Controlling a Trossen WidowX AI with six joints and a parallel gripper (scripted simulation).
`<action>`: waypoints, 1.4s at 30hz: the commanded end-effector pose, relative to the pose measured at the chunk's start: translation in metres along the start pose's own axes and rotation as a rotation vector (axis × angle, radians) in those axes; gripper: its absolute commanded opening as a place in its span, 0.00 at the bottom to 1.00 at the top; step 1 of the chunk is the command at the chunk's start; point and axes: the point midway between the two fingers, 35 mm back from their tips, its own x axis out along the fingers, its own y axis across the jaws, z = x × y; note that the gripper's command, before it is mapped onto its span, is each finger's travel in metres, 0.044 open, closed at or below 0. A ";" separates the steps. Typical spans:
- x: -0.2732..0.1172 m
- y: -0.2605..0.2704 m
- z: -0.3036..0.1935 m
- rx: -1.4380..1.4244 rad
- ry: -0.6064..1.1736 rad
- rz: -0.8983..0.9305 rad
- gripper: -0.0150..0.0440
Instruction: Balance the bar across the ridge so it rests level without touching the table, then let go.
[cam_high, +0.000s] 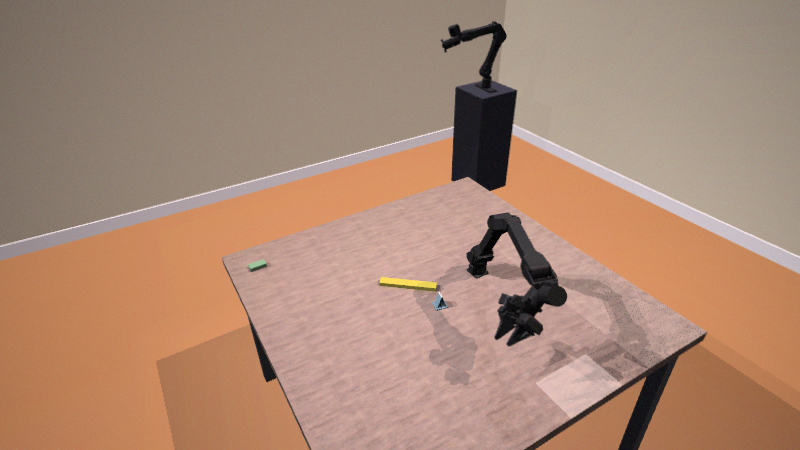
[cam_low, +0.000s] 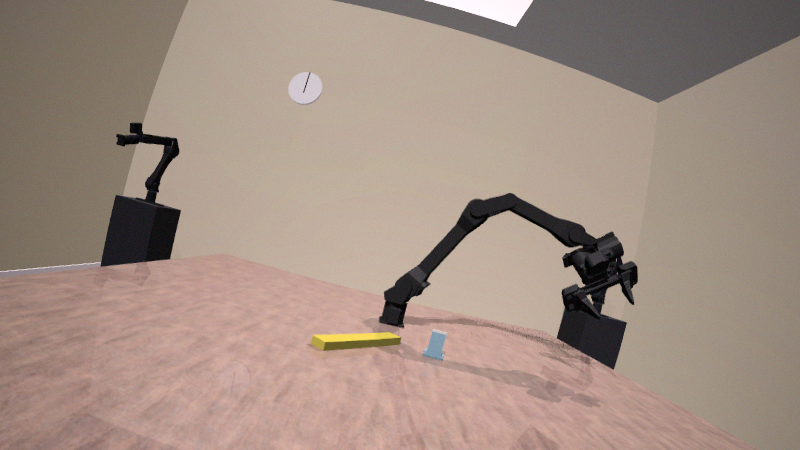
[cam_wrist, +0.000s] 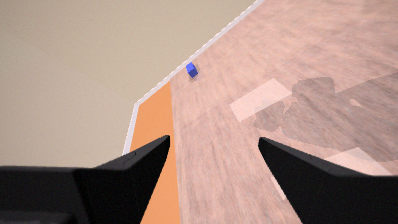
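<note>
Yellow bar (cam_high: 408, 284) (cam_low: 358, 340) flat on table (cam_high: 346, 330) (cam_low: 223, 347) (cam_wrist: 215, 150), well apart from gripper (cam_high: 509, 341) (cam_low: 615, 308) (cam_wrist: 214, 140), on its arm-base side. Light-blue ridge (cam_high: 439, 302) (cam_low: 435, 344) between them, nearer bar. Arm (cam_high: 523, 243) (cam_low: 441, 249) arched, gripper above table, fingers apart, nothing between. Green block (cam_high: 257, 265) beyond bar, top view only. Blue block (cam_wrist: 192, 70) ahead of fingertips, wrist view only.
</note>
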 end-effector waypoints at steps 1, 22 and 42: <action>0.001 -0.001 0.001 -0.001 0.000 -0.002 0.89; 0.065 -0.081 0.097 -0.133 0.034 -0.258 0.79; 0.087 -0.173 0.179 -0.190 0.108 -0.455 0.79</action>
